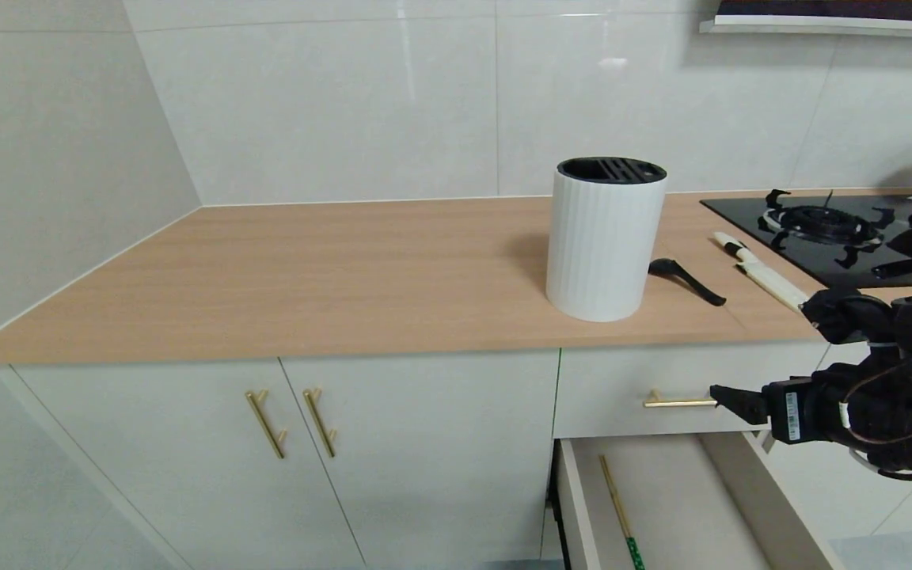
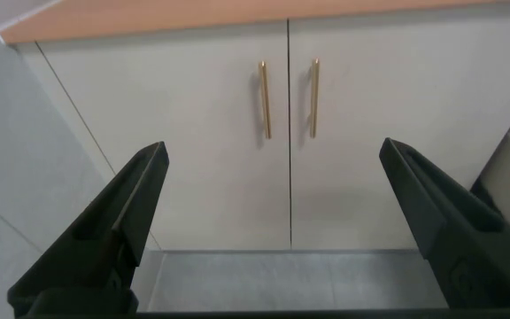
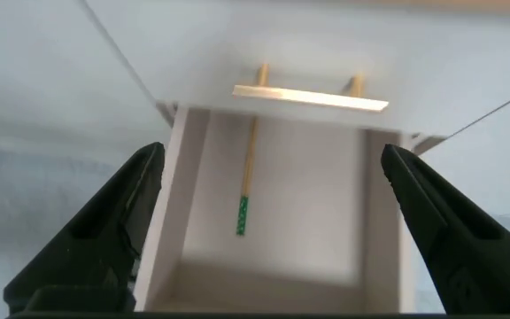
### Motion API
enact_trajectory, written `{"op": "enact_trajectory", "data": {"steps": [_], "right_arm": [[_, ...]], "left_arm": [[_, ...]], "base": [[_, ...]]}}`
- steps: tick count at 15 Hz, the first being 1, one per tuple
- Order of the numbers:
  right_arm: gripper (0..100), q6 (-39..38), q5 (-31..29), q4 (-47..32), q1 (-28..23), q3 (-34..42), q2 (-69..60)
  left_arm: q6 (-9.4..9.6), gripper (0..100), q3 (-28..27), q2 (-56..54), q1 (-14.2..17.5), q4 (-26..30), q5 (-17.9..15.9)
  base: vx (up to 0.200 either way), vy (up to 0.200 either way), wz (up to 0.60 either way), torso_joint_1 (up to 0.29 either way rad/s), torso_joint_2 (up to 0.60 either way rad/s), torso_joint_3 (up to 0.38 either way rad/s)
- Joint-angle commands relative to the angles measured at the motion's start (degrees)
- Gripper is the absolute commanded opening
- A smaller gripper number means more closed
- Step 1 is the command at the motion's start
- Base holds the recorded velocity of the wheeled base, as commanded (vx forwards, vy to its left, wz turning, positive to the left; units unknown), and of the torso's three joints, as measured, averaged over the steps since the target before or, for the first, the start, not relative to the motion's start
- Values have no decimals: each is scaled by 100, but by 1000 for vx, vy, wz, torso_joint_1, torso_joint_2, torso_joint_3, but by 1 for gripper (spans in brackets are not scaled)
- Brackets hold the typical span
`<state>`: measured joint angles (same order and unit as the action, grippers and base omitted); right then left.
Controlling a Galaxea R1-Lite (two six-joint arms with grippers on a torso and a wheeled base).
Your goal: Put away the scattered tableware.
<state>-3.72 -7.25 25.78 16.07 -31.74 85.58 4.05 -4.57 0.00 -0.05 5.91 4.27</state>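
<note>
On the wooden counter stands a white ribbed holder with a black slotted top. Just right of it lie a black spoon and a white knife with a cream handle. Below the counter's right end, an open drawer holds a wooden chopstick with a green end. My right gripper hangs open and empty above that drawer, whose chopstick lies along its floor. My left gripper is open and empty, low in front of the cabinet doors.
A black gas hob sits at the counter's far right. Tiled walls close off the back and left. A shut drawer with a gold handle sits above the open one. The cabinet doors carry two gold handles.
</note>
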Motion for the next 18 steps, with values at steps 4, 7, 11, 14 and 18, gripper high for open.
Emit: {"op": "enact_trajectory", "data": {"steps": [4,7,11,14,18], "right_arm": [[100,302,760,-12,-939,-622,64],[100,495,1525,-29,-1510,-1396,583],[100,882,1771,-12,-1572,-2960,2218],[100,1075,1894,-12,-1572,-3734,3035],[100,1172,2193,-21,-1545,-4279,3589]], "left_arm": [[0,100,0,9,-4,-2,4],[0,100,0,9,-4,-2,4],[0,100,0,9,-4,-2,4],[0,100,0,9,5,-2,4],[0,100,0,9,-4,-2,4]], "base": [[0,0,0,130,-319,-201],[0,0,0,11,-27,-15],[0,0,0,0,0,0],[0,0,0,0,0,0],[0,0,0,0,0,0]]}}
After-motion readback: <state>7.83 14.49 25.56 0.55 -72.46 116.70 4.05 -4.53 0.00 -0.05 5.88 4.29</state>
